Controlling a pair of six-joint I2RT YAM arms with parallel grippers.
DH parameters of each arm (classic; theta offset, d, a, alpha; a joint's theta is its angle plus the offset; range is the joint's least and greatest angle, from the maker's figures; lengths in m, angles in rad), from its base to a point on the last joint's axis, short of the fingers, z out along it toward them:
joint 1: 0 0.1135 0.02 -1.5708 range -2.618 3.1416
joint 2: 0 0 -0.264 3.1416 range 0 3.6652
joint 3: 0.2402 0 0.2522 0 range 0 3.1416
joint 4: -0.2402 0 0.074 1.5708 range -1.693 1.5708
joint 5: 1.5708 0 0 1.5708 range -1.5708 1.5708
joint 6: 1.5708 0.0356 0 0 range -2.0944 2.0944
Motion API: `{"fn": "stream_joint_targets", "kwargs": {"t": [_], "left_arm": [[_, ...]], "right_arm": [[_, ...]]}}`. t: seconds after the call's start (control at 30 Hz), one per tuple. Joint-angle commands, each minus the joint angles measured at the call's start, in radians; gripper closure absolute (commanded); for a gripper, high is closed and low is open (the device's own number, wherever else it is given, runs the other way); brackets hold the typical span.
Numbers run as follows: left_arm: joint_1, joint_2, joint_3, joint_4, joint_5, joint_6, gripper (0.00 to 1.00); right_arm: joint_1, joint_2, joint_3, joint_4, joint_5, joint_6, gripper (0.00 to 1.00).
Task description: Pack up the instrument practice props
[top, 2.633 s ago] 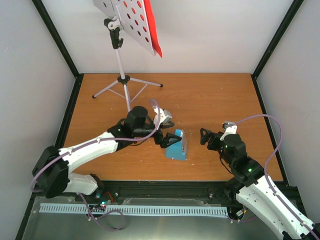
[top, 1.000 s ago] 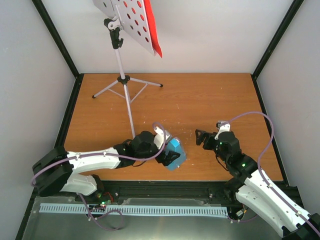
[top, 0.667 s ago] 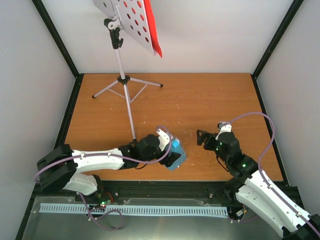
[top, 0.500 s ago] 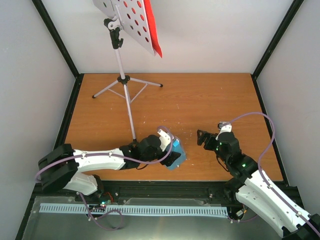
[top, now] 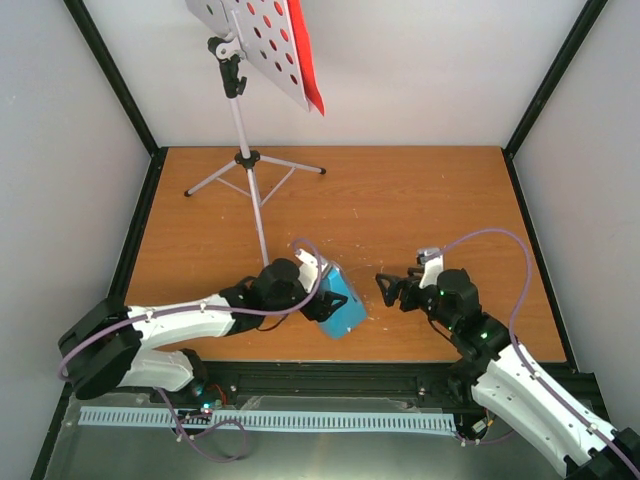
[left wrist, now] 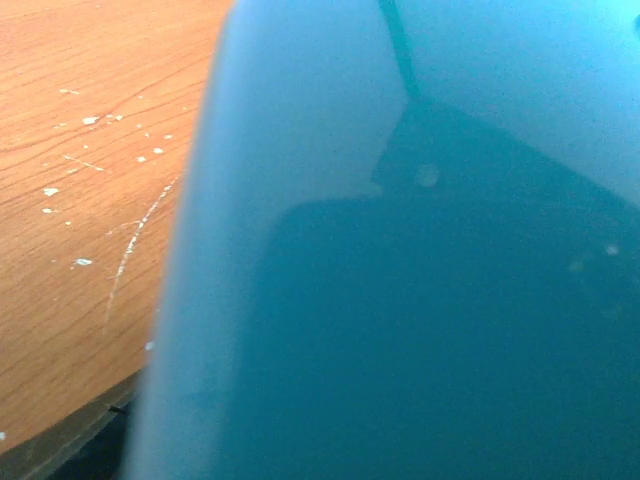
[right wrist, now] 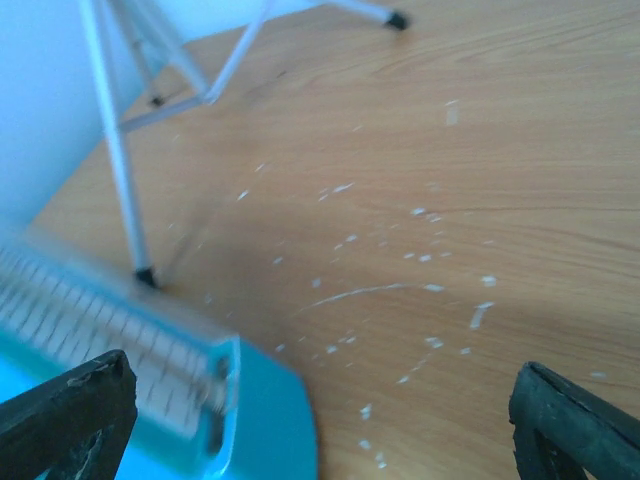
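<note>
The blue wedge-shaped metronome [top: 342, 305] is at the table's front middle, held tilted by my left gripper [top: 320, 296], which is shut on it. It fills the left wrist view [left wrist: 420, 300], hiding the fingers. My right gripper [top: 390, 291] is open and empty just right of the metronome, apart from it. In the right wrist view [right wrist: 315, 400] the metronome [right wrist: 250, 430] lies at lower left with its white scale showing. The white hole-punched music stand [top: 262, 45] stands at the back left on silver tripod legs [top: 250, 165], with a red sheet [top: 308, 65] on it. No green sheet shows.
The wooden table [top: 420, 200] is fenced by black frame posts and white walls. One tripod leg [top: 262, 240] reaches forward and ends close behind my left wrist. The tripod legs [right wrist: 120, 150] also show at the upper left of the right wrist view.
My left gripper has shifted the metronome slightly left and toward the front and turned it. My right gripper has moved left, closer to the metronome. The music stand has not moved.
</note>
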Motion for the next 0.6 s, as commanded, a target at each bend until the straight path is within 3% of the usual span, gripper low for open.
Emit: {"fn": "stream_joint_targets", "kwargs": {"t": [0.0, 0.17, 0.37, 0.57], "left_arm": [[0.099, -0.034, 0.004, 0.063, 0.225, 0.049, 0.37], [0.256, 0.016, 0.012, 0.052, 0.448, 0.127, 0.4], [0.333, 0.083, 0.073, -0.015, 0.547, 0.211, 0.42], [0.353, 0.146, 0.112, -0.051, 0.596, 0.254, 0.44]], "right_arm": [[-0.008, 0.054, -0.038, 0.118, -0.307, -0.149, 0.0], [0.029, 0.158, -0.057, 0.154, -0.377, -0.188, 0.0], [0.313, 0.299, -0.043, 0.197, -0.044, -0.213, 0.0], [0.425, 0.479, -0.041, 0.295, 0.115, -0.232, 0.0]]}}
